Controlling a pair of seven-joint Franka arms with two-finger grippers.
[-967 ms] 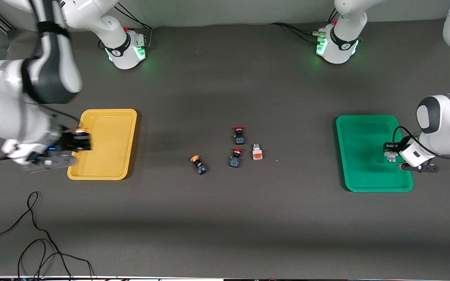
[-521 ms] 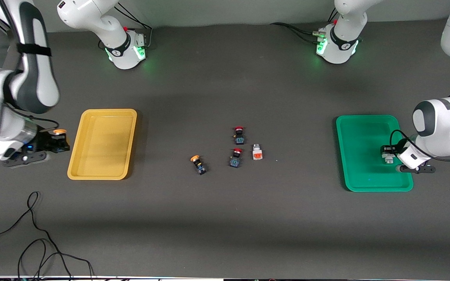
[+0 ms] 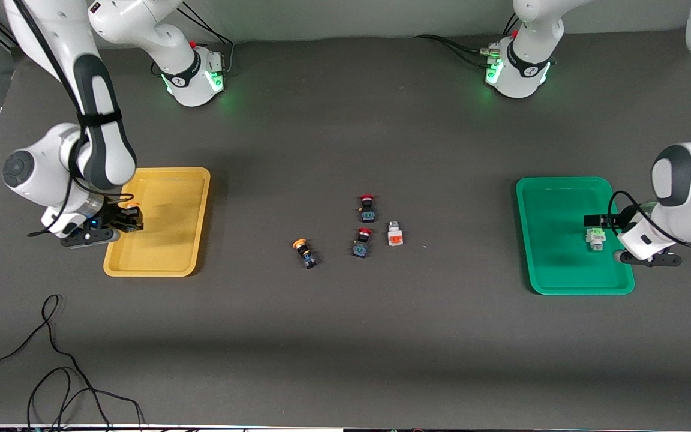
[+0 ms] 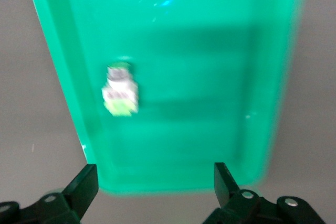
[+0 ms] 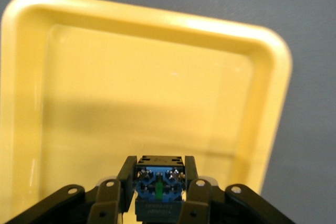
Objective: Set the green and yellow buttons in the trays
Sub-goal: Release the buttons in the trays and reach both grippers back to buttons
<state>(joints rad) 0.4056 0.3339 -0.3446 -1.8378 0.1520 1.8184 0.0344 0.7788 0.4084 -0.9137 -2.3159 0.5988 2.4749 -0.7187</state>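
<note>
Quick count of what's on the dark grey worktop (image 3: 345, 336): two trays and six pushbuttons in total.

The green tray (image 3: 552, 282) sits toward the left arm's end and has one button in it, the green-capped button (image 3: 595, 236) with the white body, lying on the tray floor close to the rim on the left arm's side. The left gripper (image 3: 598, 221) hangs right over it with its jaws spread wide and nothing between them; in the left wrist view the button (image 4: 120, 89) lies free on the green tray (image 4: 262, 103), well clear of the gripper (image 4: 155, 182).

The yellow tray (image 3: 159, 267) is toward the right arm's end, and nothing lies on its floor. The right gripper (image 3: 131, 218) is over the tray's edge on the right arm's side, jaws clamped on one yellow-capped button (image 3: 132, 211). From the right wrist view you get its black-and-blue underside (image 5: 159, 179) pinched in the gripper (image 5: 159, 190) above the yellow tray (image 5: 157, 19).

In the middle of the worktop, between the trays, four buttons lie loose:
- one more yellow-capped one (image 3: 304, 252), tipped on its side, nearest the front camera
- two red-capped buttons on black-and-blue bodies, one (image 3: 367, 207) farther from the front camera, one (image 3: 362, 242) nearer
- one white-bodied button (image 3: 394, 234) with orange on it, just beside the nearer red one

A black cable (image 3: 51, 372) snakes over the worktop corner near the front camera.
</note>
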